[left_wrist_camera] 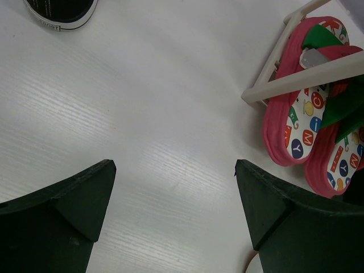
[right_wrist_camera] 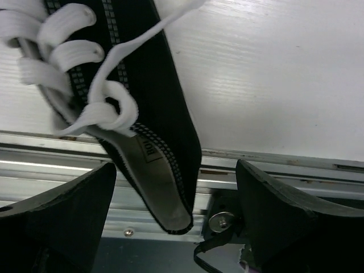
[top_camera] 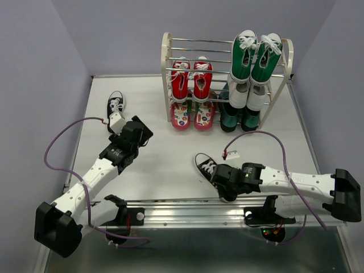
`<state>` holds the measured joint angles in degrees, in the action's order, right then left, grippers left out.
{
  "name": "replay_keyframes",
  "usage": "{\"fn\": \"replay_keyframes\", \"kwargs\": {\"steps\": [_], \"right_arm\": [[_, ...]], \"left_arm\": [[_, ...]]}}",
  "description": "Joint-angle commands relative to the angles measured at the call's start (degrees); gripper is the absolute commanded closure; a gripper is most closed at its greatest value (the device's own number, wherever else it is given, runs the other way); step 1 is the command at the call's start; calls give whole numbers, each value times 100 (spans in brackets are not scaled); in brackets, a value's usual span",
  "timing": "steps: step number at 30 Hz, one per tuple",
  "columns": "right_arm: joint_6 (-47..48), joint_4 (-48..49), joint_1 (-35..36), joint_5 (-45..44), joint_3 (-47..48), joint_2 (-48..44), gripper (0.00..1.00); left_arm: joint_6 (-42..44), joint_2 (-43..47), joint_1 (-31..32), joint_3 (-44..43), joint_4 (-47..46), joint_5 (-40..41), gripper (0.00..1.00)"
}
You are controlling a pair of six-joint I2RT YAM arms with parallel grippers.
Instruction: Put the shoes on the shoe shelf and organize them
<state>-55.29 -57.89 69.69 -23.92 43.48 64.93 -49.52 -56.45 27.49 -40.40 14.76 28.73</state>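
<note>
Two black-white lace-up sneakers lie off the shoe shelf [top_camera: 166, 68]: one [top_camera: 203, 164] near the front edge of the table [top_camera: 165, 153], between the right gripper's [top_camera: 220, 181] wide-open jaws and not gripped, the other [top_camera: 116, 102] at far left beyond the left gripper [left_wrist_camera: 173, 165], whose jaws gape over bare tabletop. Each looks light, with soft canvas sides and a stiffer white rubber sole, so pinching across the heel collar seems safest; the loose white laces could snag
</note>
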Motion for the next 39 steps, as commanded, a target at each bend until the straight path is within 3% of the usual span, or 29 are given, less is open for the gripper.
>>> {"fn": "replay_keyframes", "kwargs": {"steps": [1, 2, 3, 12, 22, 35, 39], "right_arm": [[97, 172, -375, 44, -182, -24, 17], [245, 251, -473, 124, -182, 2, 27], [290, 286, -526, 229, -174, 3, 29], [958, 787, -729, 1144, -314, 380, 37], [1231, 814, -729, 1197, 37, 600, 99], [2864, 1517, -729, 898, 1310, -111, 99], [2953, 1623, -729, 1021, 1619, -270, 99]], "left_arm": [[109, 28, -33, -12, -140, 62, 1], [109, 28, -41, -12, -132, 62, 1], [100, 28, -41, -20, -132, 62, 1], [109, 37, -41, -47, -96, 159, 1], [144, -103, -41, -108, -105, 159, 1], [206, -174, -41, -196, -61, 247, 1], [223, -139, -41, -170, -70, 273, 1]]}}
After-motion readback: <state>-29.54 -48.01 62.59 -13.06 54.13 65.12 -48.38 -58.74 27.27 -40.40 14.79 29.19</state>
